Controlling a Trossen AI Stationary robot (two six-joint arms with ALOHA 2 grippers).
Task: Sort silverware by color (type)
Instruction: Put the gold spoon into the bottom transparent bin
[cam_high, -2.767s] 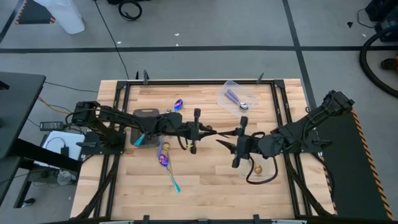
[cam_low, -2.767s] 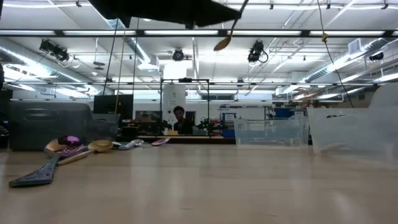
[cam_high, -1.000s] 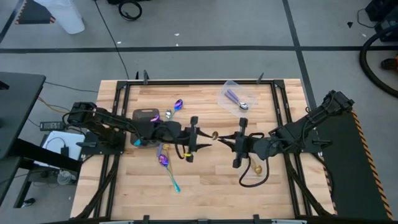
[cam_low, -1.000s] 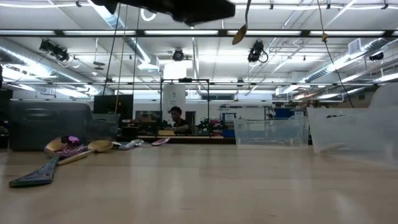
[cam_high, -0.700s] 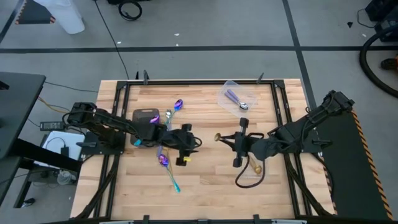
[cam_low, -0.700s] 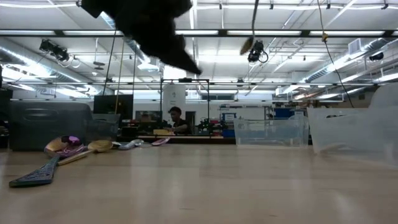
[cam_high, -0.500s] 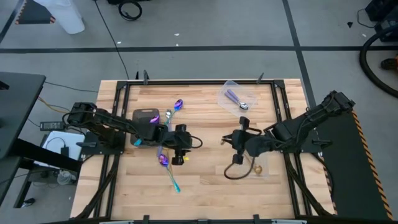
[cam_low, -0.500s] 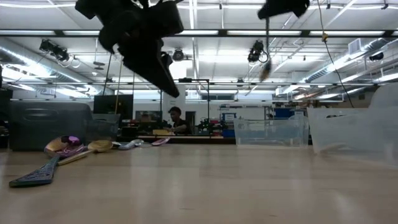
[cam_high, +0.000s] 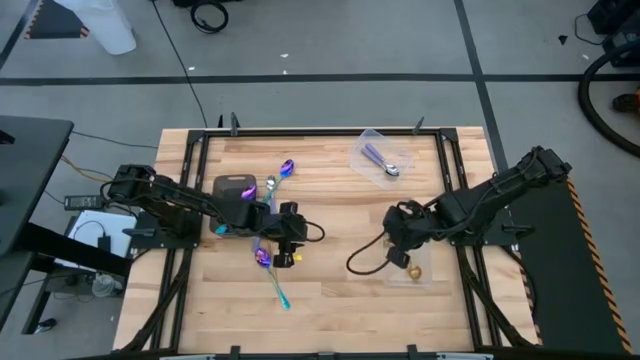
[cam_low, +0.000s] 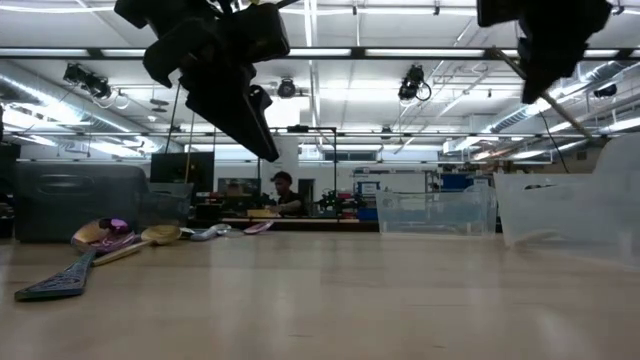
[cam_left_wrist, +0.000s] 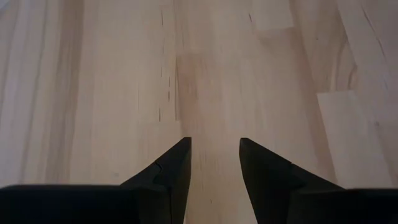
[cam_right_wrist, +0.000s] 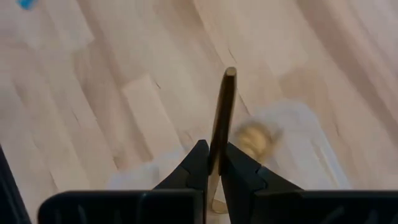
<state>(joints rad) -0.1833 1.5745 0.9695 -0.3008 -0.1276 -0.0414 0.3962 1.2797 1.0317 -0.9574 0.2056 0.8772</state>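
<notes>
The right gripper (cam_right_wrist: 210, 163), jaws clamped on a gold spoon (cam_right_wrist: 221, 115), hangs over the clear container (cam_high: 418, 272) that seems to hold another gold one. The left gripper (cam_left_wrist: 214, 163), jaws apart and empty, is well away from that container, by the purple-blue spoons (cam_high: 266, 262) left loose on the tabletop (cam_high: 330, 300). Sorting looks partly done.

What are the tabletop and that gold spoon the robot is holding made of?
The tabletop looks like wood: pale butcher-block strips with visible grain and a matte finish. The gold spoon, pinched in the right gripper jaws, looks like polished metal with a gold-toned finish, though coated plastic can't be ruled out.
</notes>
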